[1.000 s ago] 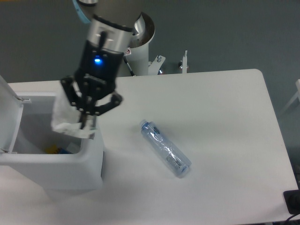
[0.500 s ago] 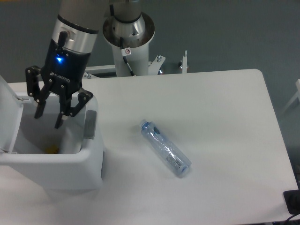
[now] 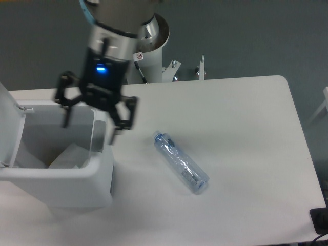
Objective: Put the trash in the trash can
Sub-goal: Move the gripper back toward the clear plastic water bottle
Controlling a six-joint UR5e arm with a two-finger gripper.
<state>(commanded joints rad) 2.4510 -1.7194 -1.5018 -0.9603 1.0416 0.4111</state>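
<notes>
One item down, we reckon: the wrapper [image 3: 69,156] lies inside the trash can [image 3: 61,184], lid up. We've got the gripper [image 3: 95,120] spread wide and empty over the rim. Left to do: the bottle [image 3: 181,162], lying flat on the table [image 3: 246,128], with nothing blocking it.

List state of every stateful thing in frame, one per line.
gripper: open, empty, above the bin's right wall
trash can: lid open
wrapper: inside the trash can
bottle: capped, lying on its side on the table, outside the trash can
</notes>
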